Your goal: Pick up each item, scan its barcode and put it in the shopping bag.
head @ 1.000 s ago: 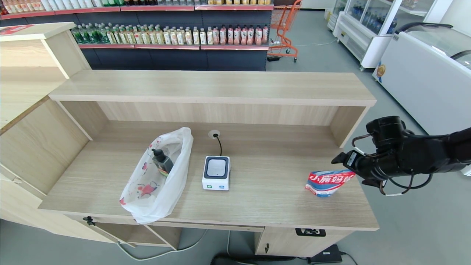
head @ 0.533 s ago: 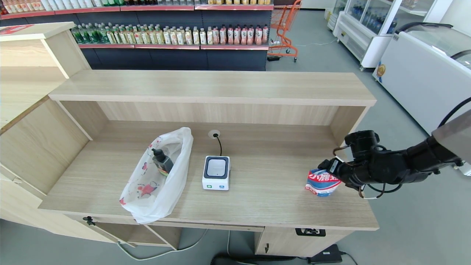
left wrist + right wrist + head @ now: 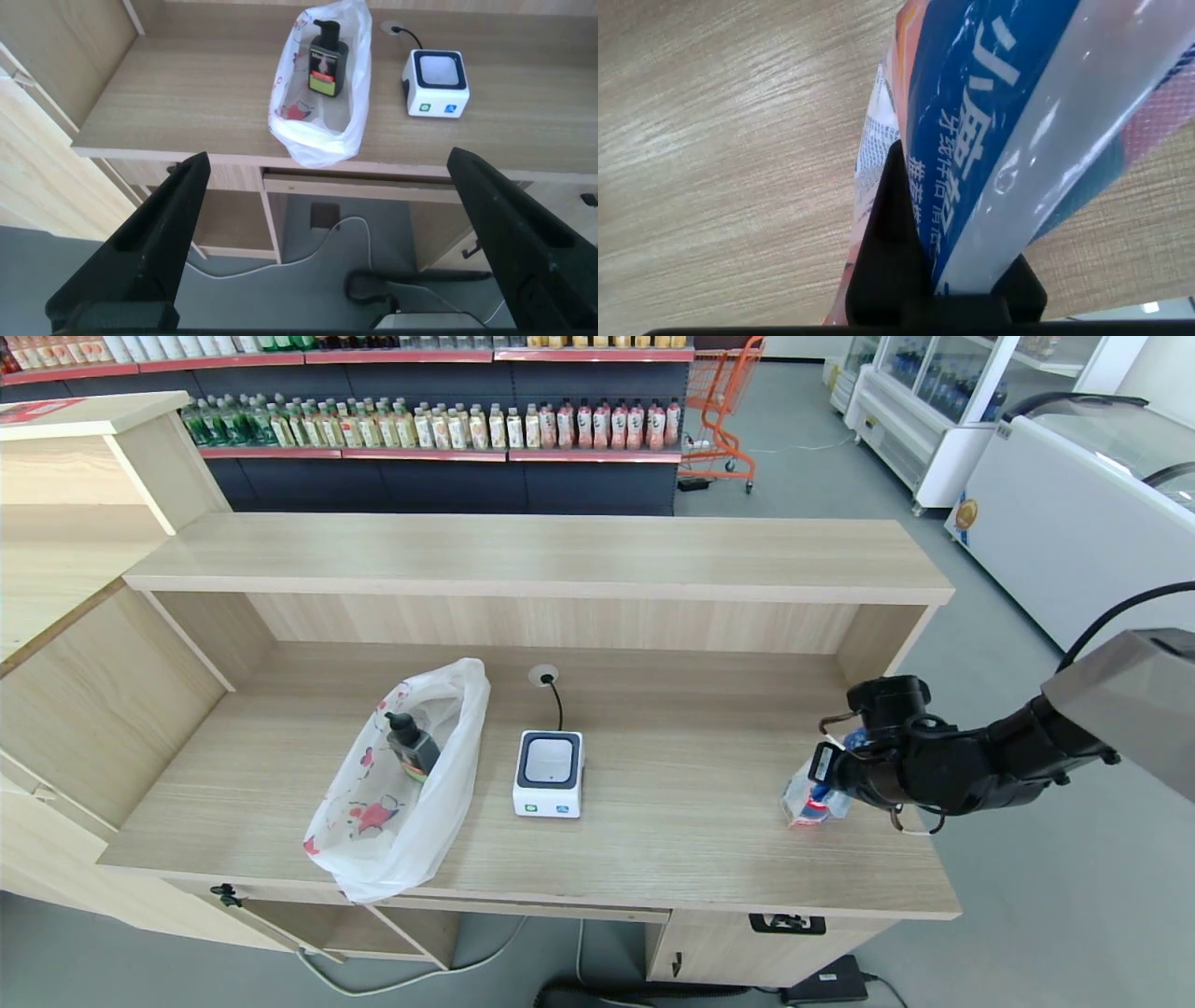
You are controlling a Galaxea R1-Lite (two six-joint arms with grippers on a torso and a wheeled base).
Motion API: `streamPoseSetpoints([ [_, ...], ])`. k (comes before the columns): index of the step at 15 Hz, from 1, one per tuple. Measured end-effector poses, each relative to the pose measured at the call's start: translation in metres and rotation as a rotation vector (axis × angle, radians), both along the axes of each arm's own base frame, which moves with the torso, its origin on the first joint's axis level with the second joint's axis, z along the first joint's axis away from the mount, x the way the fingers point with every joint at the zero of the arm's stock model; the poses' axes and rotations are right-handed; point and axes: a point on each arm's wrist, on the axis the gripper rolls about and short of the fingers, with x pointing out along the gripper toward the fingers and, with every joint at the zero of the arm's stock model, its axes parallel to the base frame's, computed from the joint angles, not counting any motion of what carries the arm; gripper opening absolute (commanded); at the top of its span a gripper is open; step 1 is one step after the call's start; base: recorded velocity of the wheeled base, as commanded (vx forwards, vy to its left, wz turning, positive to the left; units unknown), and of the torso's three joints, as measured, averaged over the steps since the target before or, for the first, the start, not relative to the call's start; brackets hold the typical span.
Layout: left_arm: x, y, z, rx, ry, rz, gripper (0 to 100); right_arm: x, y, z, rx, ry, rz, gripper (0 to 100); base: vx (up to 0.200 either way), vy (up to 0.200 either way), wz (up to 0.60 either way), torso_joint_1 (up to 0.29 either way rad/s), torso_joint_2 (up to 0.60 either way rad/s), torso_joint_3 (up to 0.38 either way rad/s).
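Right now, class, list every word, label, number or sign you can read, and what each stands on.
On the pouch: white characters on blue, partly hidden and cut off; none reads whole.
On the bottle in the shopping bag: label too small.
On the scanner: two coloured marks, no readable text.
On the shelf bottles: labels too small.

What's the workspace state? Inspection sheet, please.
Surface: wooden checkout counter, raised ledge behind.
Job's things: open shopping bag holding a pump bottle; barcode scanner mid-counter; blue-and-white pouch at the counter's right end.
Clutter: nothing seen.
Grippers: right gripper shut on the blue-and-white pouch; left gripper open, off the counter's front.
Cables: scanner cable runs to a counter grommet; loose cable on the floor below.
Surroundings: drink shelves, orange trolley, freezers.
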Motion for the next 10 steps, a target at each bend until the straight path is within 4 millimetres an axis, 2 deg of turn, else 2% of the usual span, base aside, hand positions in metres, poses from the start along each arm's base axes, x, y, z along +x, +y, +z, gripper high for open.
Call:
streamPoseSetpoints([
  [3,0.000,0.000,0.000,0.000,0.000,0.000,100,-0.008,-0.002,-0.003,-0.049,0.020,0.047,0,0.000,0.000,0.00,0.000,0.00,0.000],
  [5,0.000,0.000,0.000,0.000,0.000,0.000,100,-0.013,-0.002,0.014,-0.021,-0.007,0.142,0,0.000,0.000,0.00,0.000,0.00,0.000],
  [8,0.000,0.000,0.000,0.000,0.000,0.000,100,-0.036,-0.010,0.061,0.149,-0.143,0.571,0,0.000,0.000,0.00,0.000,0.00,0.000],
  [10,0.000,0.000,0.000,0.000,0.000,0.000,100,-0.064,-0.023,0.091,0.319,-0.263,0.916,0,0.000,0.000,0.00,0.000,0.00,0.000],
])
